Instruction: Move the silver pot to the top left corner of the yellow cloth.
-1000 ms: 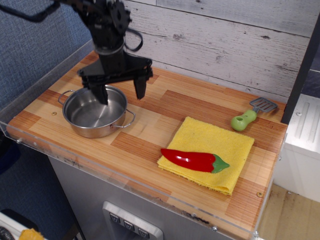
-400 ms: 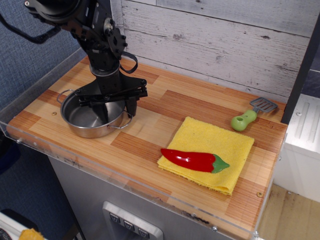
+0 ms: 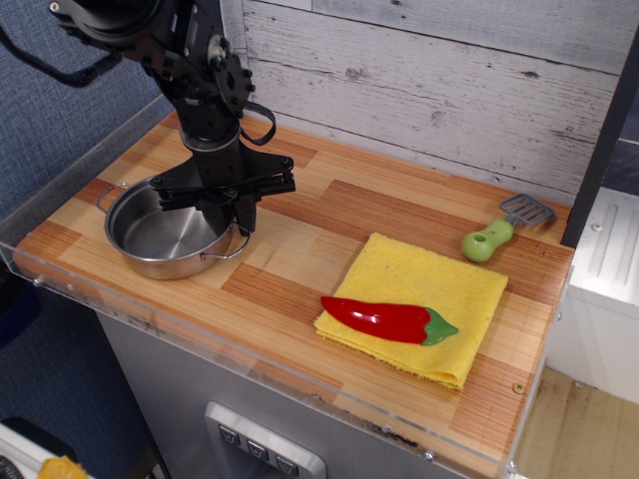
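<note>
The gripper (image 3: 228, 213) is closed on the right rim of the silver pot (image 3: 165, 232), which is not yet lifted clear of the counter (image 3: 300, 254). The yellow cloth (image 3: 414, 304) lies well to the gripper's right; transfer to its top left corner remains. Counted: one pot, one cloth, one red chili pepper (image 3: 387, 319), one green-handled spatula (image 3: 502, 230).

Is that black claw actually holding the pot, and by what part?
It seems so: the tool is closed over the right side of the silver pot's rim, one finger inside the wall and one outside. Whether the grip is firm can't be told from this view.
</note>
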Action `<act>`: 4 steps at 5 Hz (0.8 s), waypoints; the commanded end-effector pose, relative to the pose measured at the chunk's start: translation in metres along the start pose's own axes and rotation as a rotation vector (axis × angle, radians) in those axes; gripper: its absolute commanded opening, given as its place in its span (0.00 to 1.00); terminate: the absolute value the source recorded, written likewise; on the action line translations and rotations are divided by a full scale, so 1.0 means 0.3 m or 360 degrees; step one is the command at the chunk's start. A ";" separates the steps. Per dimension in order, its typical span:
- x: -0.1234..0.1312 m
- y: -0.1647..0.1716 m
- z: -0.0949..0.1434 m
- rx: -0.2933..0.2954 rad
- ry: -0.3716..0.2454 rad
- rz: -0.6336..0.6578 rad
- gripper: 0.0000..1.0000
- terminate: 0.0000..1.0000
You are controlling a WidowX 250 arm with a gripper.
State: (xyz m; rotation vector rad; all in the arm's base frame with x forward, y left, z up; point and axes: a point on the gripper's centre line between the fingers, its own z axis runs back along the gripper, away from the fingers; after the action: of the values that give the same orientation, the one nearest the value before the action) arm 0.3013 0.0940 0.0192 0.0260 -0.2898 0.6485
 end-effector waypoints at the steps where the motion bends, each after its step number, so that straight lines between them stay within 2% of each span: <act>1: 0.001 -0.005 0.066 -0.0033 -0.0062 0.0005 0.00 0.00; 3: 0.037 0.051 0.174 -0.0008 -0.0107 0.0064 0.00 0.00; 4: 0.080 0.034 0.252 -0.0042 -0.0171 0.0037 0.00 0.00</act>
State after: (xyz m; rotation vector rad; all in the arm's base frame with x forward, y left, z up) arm 0.2952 0.1066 0.0815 0.0242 -0.3474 0.6672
